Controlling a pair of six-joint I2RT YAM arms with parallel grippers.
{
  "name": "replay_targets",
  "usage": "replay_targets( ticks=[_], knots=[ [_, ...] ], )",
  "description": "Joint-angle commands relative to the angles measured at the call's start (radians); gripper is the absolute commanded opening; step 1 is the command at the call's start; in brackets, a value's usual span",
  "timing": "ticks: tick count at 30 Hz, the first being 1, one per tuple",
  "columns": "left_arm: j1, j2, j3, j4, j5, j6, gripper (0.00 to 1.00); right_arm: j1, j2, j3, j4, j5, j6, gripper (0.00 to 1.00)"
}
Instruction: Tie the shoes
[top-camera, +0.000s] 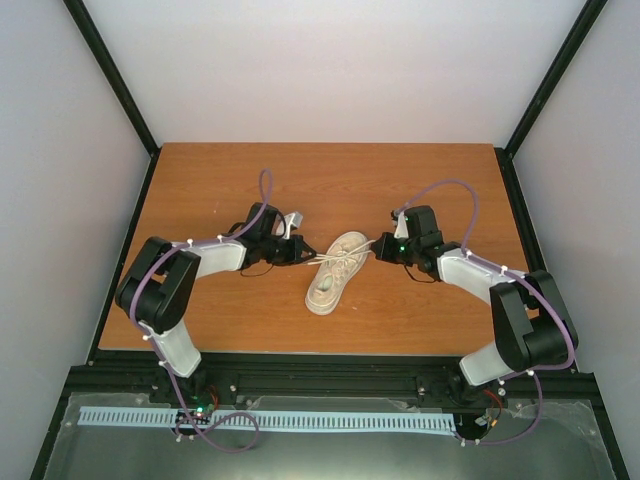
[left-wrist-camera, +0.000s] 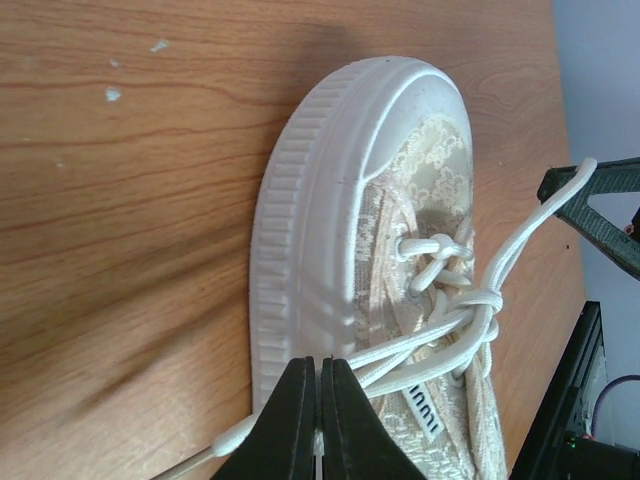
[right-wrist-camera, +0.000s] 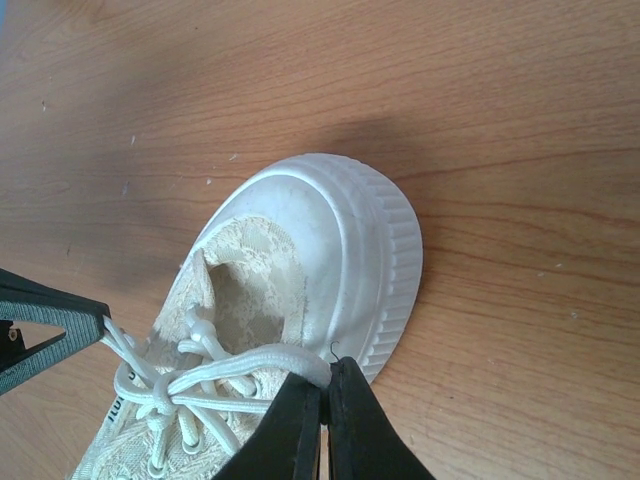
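Already the sneaker (top-camera: 335, 272) at the middle of the counter (top-camera: 200, 190) shows a knot (left-wrist-camera: 482, 300), the left hand (left-wrist-camera: 318, 370) and right hand (right-wrist-camera: 327, 372) each clamped on a lace loop (left-wrist-camera: 410, 350), so only tightening and release seem left.

Label (left-wrist-camera: 425, 405) on sneaker (left-wrist-camera: 320, 250) tongue: sideways letters, seemingly "MIU".
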Motion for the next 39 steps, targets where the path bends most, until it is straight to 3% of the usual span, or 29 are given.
replay_targets(
  ticks=[1,13,27,30,33,36,39],
  knots=[
    [0.05,-0.029,-0.026,-0.029,-0.051,0.02,0.01,-0.043,0.005,-0.026,0.005,0.04,0.011,0.03],
    [0.057,-0.035,-0.039,-0.007,-0.027,0.013,0.01,-0.068,0.019,-0.032,0.031,-0.013,-0.017,0.03],
    [0.056,-0.042,-0.005,0.001,0.052,0.059,0.01,-0.067,0.193,0.171,0.012,-0.131,-0.11,0.04],
    [0.057,-0.056,-0.009,-0.001,0.05,0.063,0.17,-0.067,0.208,0.168,0.02,-0.137,-0.11,0.25],
    [0.057,-0.096,-0.026,-0.001,0.016,0.07,0.48,-0.067,0.177,0.157,0.012,-0.115,-0.124,0.53],
    [0.057,-0.153,-0.05,0.006,-0.044,0.074,0.79,-0.067,0.123,0.142,-0.012,-0.074,-0.149,0.7],
    [0.057,-0.199,-0.06,0.015,-0.077,0.077,0.92,-0.071,0.066,0.129,-0.04,-0.02,-0.179,0.84]
  ],
)
